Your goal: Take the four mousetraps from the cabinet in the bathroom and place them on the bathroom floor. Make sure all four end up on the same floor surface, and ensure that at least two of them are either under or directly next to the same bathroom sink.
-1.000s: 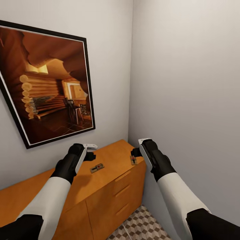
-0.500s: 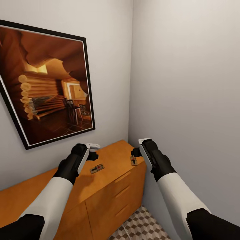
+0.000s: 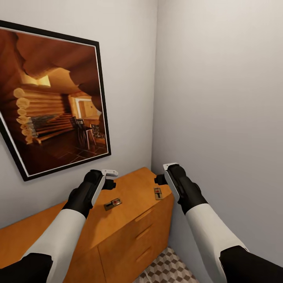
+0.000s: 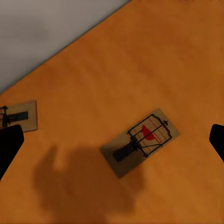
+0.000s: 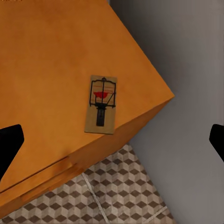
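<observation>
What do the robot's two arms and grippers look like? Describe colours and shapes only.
Both arms have smooth white forearm shells, with black sections near the elbows and black wrists. The left gripper and right gripper are black with white outer plates. In the wrist views the fingertips show as blunt black shapes.

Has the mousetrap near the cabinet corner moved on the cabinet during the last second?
No. The mousetrap lies at the same spot by the cabinet corner; the camera shifted.
</observation>
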Tool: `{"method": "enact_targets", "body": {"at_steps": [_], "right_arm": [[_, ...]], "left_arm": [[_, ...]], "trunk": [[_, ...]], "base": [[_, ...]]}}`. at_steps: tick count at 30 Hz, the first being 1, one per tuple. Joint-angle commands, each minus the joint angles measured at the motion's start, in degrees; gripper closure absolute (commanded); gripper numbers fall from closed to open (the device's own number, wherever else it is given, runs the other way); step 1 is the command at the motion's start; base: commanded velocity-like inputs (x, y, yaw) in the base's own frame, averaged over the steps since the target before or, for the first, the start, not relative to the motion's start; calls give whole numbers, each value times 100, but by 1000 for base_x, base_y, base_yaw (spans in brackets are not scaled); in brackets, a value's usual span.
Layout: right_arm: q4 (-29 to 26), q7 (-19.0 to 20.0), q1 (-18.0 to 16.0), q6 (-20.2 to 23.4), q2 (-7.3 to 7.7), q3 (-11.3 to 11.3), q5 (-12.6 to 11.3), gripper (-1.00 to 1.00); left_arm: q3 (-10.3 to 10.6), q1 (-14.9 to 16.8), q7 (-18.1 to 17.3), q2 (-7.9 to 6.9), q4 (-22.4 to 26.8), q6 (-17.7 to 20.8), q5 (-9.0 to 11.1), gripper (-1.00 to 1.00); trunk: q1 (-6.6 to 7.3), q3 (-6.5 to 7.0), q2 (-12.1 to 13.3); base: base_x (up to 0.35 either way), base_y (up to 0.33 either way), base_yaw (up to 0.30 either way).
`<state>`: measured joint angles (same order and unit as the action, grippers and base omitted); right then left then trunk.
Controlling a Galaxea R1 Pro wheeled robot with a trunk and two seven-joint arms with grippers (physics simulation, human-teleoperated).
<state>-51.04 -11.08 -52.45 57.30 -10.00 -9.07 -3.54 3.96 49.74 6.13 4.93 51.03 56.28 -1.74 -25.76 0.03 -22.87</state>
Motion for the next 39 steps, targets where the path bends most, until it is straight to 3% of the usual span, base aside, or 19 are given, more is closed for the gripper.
{"method": "enact_targets", "body": {"at_steps": [1, 39], "right_arm": [[-3, -44, -2, 18, 0, -7, -39, -100], [-3, -27, -2, 18, 0, -16, -50, -100]], "left_arm": [[8, 1, 9, 0, 4, 23, -15, -100], [17, -120, -7, 8, -5, 7, -10, -100]], "trunk": [[-2, -3, -5], [-2, -3, -5]], "base": [[11, 0, 0], [49, 0, 0]]}}
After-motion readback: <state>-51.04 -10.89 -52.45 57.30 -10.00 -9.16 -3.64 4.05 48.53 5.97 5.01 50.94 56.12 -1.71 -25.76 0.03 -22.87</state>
